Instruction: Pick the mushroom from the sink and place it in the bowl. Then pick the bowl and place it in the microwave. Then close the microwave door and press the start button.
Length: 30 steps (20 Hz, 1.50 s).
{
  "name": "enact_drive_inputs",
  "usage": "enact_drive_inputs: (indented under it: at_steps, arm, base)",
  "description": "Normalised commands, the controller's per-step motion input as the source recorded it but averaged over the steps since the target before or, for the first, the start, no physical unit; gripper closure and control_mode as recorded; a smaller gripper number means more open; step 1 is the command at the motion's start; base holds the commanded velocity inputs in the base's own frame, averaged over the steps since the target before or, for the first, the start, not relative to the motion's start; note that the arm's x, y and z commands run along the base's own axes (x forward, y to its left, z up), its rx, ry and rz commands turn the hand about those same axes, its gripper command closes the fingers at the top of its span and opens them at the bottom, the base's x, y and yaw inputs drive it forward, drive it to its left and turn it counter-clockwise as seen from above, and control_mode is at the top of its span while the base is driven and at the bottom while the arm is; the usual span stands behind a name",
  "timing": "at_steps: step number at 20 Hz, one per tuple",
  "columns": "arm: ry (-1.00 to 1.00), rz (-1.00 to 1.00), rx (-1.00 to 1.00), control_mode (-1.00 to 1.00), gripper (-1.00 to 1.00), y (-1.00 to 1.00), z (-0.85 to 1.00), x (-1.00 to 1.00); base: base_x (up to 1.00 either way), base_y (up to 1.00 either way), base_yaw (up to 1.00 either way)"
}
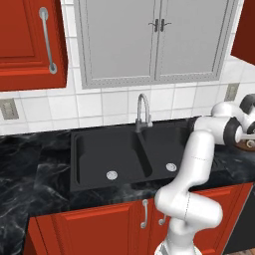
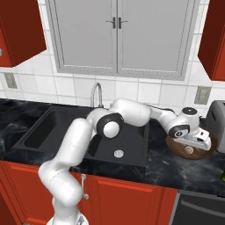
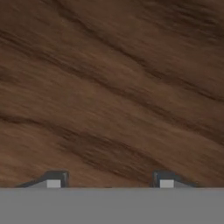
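Fingers point(image 3: 53, 180) of one hand point(image 3: 109, 181) stand apart over one bowl point(image 3: 112, 87); sink point(image 2: 132, 149) has two drains.

The left base view looks forward and down from behind the arm's left side, facing the tiled wall, with the sink point(image 1: 124, 157) near the middle and the arm rising at lower right. The right base view looks from behind the arm's right side at the same wall, with the sink point(image 2: 83, 134) left of centre and the bowl point(image 2: 193, 151) on the counter at right. Both views share the sink, the faucet point(image 1: 143, 112) and the grey cabinet point(image 2: 118, 35) above. The hand view sits very close over the bowl's point(image 3: 112, 87) wood grain.
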Motion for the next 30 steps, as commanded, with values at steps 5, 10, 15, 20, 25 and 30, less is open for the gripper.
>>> enact_drive_inputs:
  at_steps: [5, 10, 15, 20, 25, 30]
  arm:
    - [-0.05, 0.0, 0.02, -1.0, -1.0, 0.05, 0.04, -0.02]
    - [-0.04, 0.03, -0.02, -1.0, -1.0, 0.64, 0.33, -0.34]
    - [0.0, 0.12, -0.17, -1.0, -1.0, 1.0, 0.31, -0.4]
    - [0.01, 0.13, -0.31, -1.0, -1.0, 0.94, 0.0, -0.13]
    - [0.01, 0.16, -0.25, -1.0, -1.0, 0.21, -0.05, 0.0]
    - [0.03, 0.13, -0.14, -1.0, -1.0, -0.04, -0.01, 0.14]
  base:
    - [0.0, 0.0, 0.0]
    - [0.0, 0.0, 0.0]
    - [0.0, 0.0, 0.0]
    - [0.0, 0.0, 0.0]
    - [0.0, 0.0, 0.0]
    - [0.0, 0.0, 0.0]
